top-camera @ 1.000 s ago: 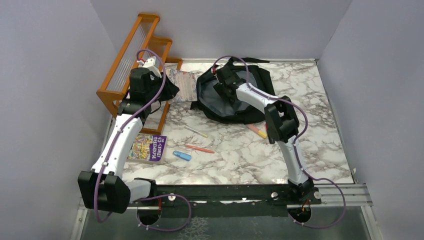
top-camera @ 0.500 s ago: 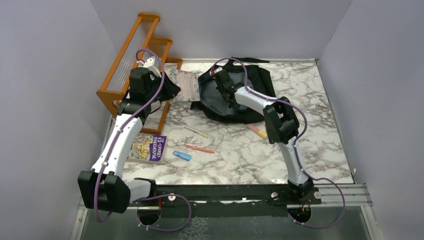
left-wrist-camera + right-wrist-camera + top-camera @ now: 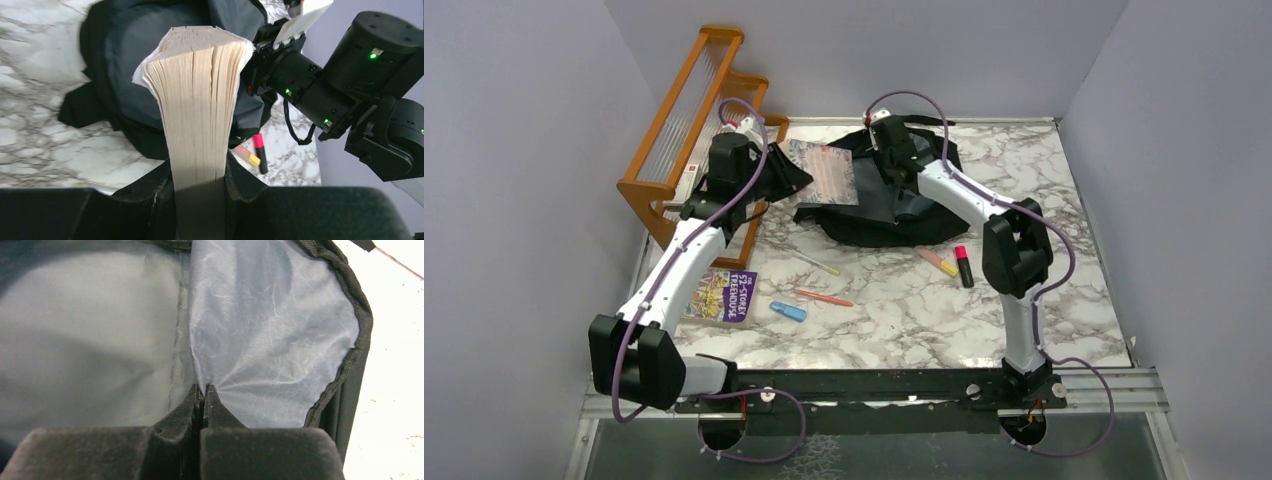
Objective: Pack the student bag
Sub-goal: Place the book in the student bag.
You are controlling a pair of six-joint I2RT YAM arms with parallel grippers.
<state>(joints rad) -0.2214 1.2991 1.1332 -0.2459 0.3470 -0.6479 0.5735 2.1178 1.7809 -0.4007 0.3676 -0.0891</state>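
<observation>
Marble table, grey walls, from above: the black bag lies far middle. The left gripper holds a book over the bag's left edge, and the right gripper is over its middle. Left wrist: fingers clamp the book's lower edge. Right wrist: fingers pressed together, pinching grey lining.

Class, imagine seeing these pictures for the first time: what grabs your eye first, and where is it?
The left pincer clamps a thick book at the left edge of the open student bag, at the table's far middle. The right pincer is shut on the bag's grey lining, inside its mouth.
</observation>
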